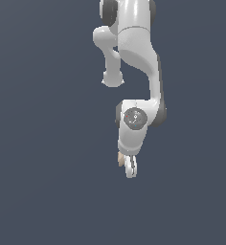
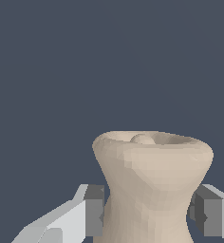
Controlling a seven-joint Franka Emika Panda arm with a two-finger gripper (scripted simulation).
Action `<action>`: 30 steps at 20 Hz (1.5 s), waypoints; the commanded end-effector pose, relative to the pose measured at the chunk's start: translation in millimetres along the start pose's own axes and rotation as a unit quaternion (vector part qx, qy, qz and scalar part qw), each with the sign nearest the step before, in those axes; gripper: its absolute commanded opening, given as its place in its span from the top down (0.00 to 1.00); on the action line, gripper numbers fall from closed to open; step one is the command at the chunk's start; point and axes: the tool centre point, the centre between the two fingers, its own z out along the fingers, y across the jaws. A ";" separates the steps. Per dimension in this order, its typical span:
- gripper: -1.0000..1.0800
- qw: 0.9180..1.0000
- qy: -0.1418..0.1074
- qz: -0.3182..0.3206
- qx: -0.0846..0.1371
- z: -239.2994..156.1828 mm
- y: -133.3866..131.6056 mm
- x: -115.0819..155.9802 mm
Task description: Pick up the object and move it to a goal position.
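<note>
Matt beige faceted object [image 2: 152, 185], glossy white plastic-looking arm [image 1: 139, 52], dull grey fingers [image 2: 94, 211]

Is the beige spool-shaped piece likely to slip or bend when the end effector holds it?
The beige piece looks rigid, so probably no bending. Its pinched waist sits between the pads, which likely prevents sliding. Its surface looks smooth, so some twisting is possible.

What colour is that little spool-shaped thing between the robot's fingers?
Plain beige, no pattern. The spool-shaped piece shows best in the wrist view.
</note>
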 end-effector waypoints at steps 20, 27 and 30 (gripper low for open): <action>1.00 1.000 0.000 0.000 0.001 -10.5 12.1 -15.0; 1.00 1.000 0.000 0.000 0.000 -32.4 39.2 -47.3; 1.00 1.000 -0.001 0.000 0.000 -46.6 56.6 -68.3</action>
